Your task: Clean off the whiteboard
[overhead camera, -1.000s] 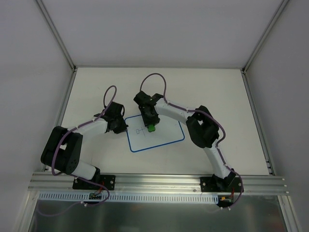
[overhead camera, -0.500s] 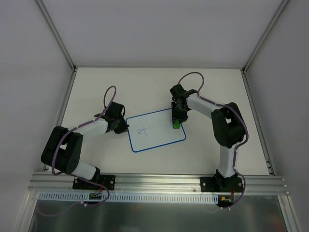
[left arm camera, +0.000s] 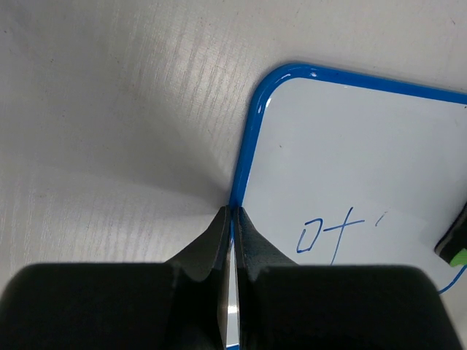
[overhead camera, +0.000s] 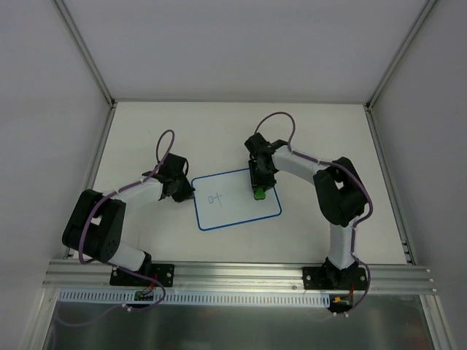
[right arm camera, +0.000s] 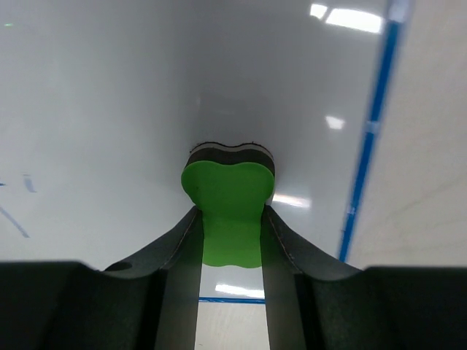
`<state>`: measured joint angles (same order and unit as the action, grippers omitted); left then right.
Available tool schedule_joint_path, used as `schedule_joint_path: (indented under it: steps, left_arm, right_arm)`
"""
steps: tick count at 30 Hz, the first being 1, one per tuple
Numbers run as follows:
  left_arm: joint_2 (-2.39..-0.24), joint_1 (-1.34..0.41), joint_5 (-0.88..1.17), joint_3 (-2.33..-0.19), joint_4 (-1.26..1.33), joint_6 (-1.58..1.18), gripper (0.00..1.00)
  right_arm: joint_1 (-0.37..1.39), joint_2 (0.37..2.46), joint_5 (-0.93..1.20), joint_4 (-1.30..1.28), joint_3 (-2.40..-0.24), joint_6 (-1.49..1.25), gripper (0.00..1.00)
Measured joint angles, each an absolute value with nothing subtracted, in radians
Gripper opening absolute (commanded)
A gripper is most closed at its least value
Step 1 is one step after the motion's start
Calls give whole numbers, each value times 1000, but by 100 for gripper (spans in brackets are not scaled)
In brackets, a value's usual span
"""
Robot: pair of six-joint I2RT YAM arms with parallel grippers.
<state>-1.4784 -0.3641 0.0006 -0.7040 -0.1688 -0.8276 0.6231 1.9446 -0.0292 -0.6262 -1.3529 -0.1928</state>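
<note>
Your small flat whiteboard, white with a thin blue border and rounded corners, lies flat around the middle of the white table. It is turned a bit, so its 3 o'clock end sits slightly farther from the arm bases.

Your left gripper is at the board's 9 o'clock edge. In the left wrist view its jaws are pinched nearly together on the blue border, just below the rounded corner.

Your right gripper is over the board at about 2 o'clock from its centre. Its jaws are narrow and clamped on the small green eraser block. The right wrist view shows the green foam squeezed between the two fingers, and its dark felt face looks pressed onto the white surface, near the blue border on that side.

The blue handwritten marks sit toward 9 o'clock on the board, well apart from the eraser and close to the left gripper. From the left wrist they read as a little box and a cross.
</note>
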Motion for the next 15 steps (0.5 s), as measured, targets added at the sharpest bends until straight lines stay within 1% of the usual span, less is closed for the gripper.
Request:
schedule_joint_path:
  steps: [5,9,15]
  left_arm:
    - [-1479,-364,5,-703,-165,-830,0]
    - [-1479,-365,9,-698,-154,-835,0]
    - [-1481,-366,19,-692,-136,-856,0]
  right_arm:
    - [767,2098,-49,-698,-1584,-233,0]
    - [859,2188,-52,-727,-1725,-262,0]
    - [927,2228,-51,-745,-1792,-285,0]
